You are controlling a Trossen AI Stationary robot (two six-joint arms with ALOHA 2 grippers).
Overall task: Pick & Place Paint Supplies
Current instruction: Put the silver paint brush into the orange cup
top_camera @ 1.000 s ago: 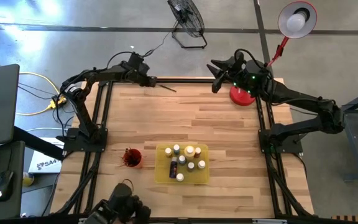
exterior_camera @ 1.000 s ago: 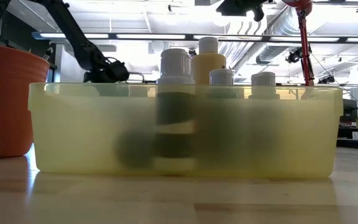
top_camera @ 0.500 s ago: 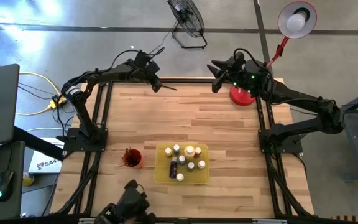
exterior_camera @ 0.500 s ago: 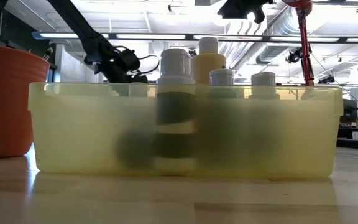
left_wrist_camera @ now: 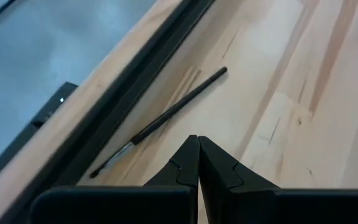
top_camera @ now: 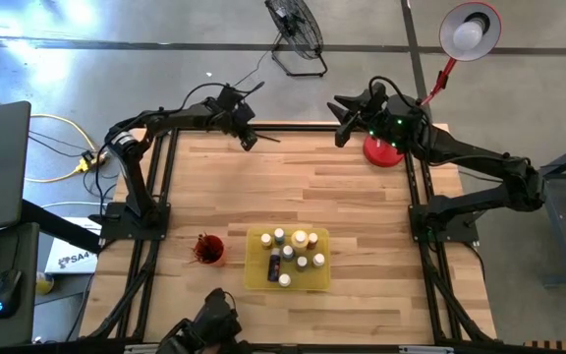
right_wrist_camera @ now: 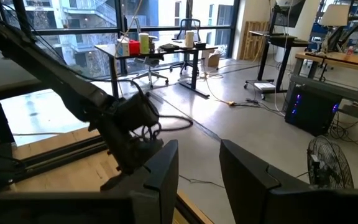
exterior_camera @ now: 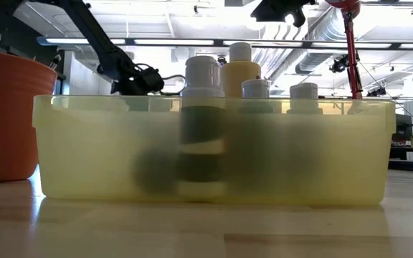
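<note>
Hovering my left gripper [top_camera: 248, 141] over the far left edge of the table [top_camera: 362, 206], fingers pressed together with nothing between them. The left wrist view shows the two dark fingertips [left_wrist_camera: 197, 163] meeting in a point just above the wood, and a thin dark paintbrush [left_wrist_camera: 160, 122] lying flat on the boards just beyond them, close beside the black frame rail [left_wrist_camera: 142, 81] and roughly parallel to it. The tips are not touching the brush. From above, that same paintbrush [top_camera: 266, 140] lies just to the right of the gripper, near the table's far edge.

Moving right along the near side: red cup [top_camera: 207, 249] stands left of the yellow tray [top_camera: 254, 277], with dark thin items standing in it; too small to tell them apart. The tray holds the paint bottles [top_camera: 293, 256], pale caps up, clustered together. The low view shows the bottles [exterior_camera: 203, 75] upright behind the tray's translucent wall [exterior_camera: 84, 150], the larger yellowish bottle [exterior_camera: 239, 72] tallest among them.

Farther right: my right gripper [top_camera: 343, 114] is raised at the far right corner, well apart from the tray. Its fingers [right_wrist_camera: 247, 171] stand spread with a clear gap, holding nothing. A red lamp base [top_camera: 383, 150] sits on the table under that arm.
</note>
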